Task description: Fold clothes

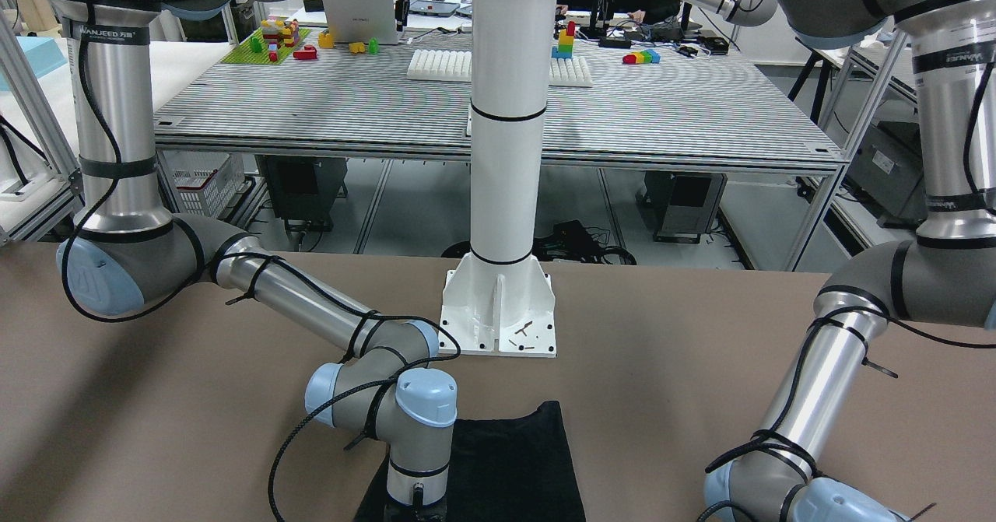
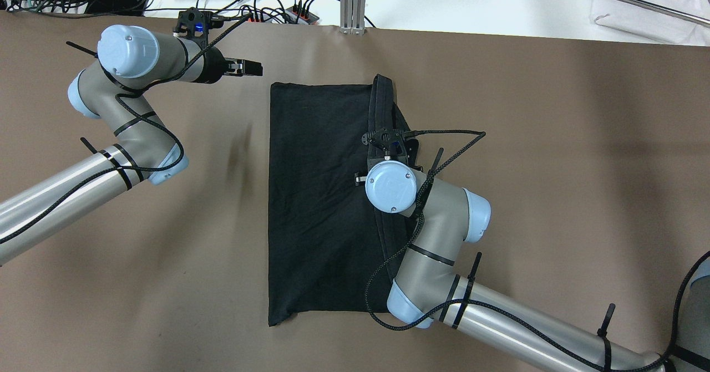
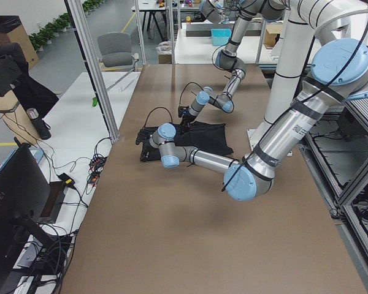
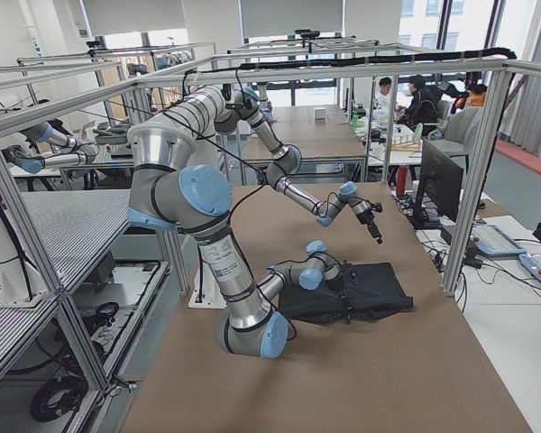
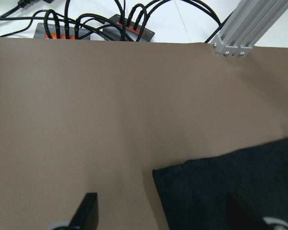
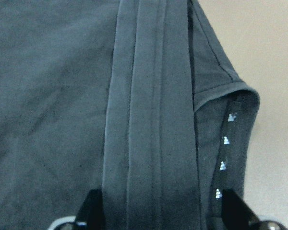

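Brown and matte, the worktop carries a black garment lying flat around the middle of its width, with its long sides running from the robot's side toward the far edge. It looks like thin knit fabric, light, limp and easily creased. It will most likely sag and drag when raised from one point, and it may cling to the matte surface rather than slide. Along its right long side a hemmed band lies doubled over the main panel, and a rounded corner sticks out beside it. This thicker edge is probably the firmest place to pinch, since several layers sit there and a hem stretches less than the open middle. The far-left corner is the natural second hold, so that the fabric travels level. The right gripper points down over that band with its jaws spread wide to either side of it, and nothing is pinched. The left gripper hovers just off the far-left corner, also spread wide and empty, with bare worktop under one finger and the garment's corner between the two. A row of small white marks runs along the inner seam near the right finger.
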Action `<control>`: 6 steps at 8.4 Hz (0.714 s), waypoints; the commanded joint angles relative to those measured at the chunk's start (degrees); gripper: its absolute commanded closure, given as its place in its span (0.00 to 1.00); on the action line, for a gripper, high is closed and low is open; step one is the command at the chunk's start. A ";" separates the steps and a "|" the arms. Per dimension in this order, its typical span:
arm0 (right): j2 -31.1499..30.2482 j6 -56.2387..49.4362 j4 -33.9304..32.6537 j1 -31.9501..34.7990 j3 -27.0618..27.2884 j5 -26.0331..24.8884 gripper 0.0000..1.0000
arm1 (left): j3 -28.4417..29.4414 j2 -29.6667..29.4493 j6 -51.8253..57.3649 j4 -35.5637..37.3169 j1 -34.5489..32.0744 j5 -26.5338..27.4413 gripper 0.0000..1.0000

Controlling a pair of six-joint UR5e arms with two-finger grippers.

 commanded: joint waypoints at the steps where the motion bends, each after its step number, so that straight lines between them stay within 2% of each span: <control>1: -0.26 -2.09 0.16 0.78 0.08 0.08 0.11 | 0.02 0.04 -0.17 0.00 0.17 0.00 0.06; 6: -0.34 -1.40 0.07 0.69 1.04 0.43 0.13 | 0.02 0.48 -0.17 -0.26 0.69 -0.08 0.06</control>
